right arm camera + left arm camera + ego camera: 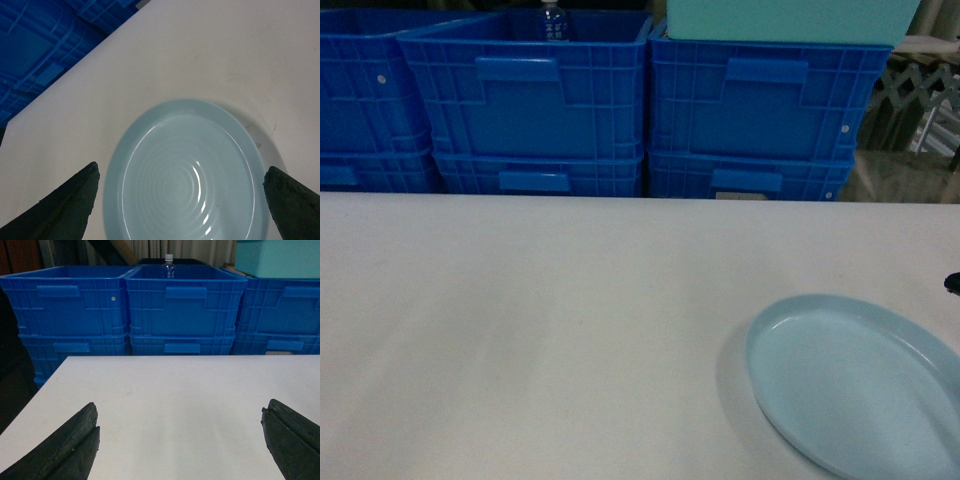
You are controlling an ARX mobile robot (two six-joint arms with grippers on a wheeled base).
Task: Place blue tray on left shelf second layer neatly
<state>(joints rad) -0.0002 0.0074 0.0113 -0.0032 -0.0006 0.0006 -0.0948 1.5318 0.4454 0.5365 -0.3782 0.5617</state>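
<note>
The blue tray point(860, 385) lies flat on the white table point(540, 320) at the front right, a pale round dish with a low rim. Seen from the right wrist, the tray point(185, 175) fills the space below my right gripper point(181, 172), which hangs above it, open, its dark fingertips point(75, 200) outside the rim on both sides. My left gripper point(180, 412) is open over bare table point(175, 390), holding nothing. In the head view only a dark speck shows at the right edge. The left shelf second layer is out of view.
Stacked dark-blue ribbed crates point(530, 95) line the table's far edge, also in the left wrist view as crates point(185, 305). A small water bottle point(552, 20) stands in one. A mint-green bin point(780, 20) rests on the right stack. The table's left edge point(35, 395) drops off.
</note>
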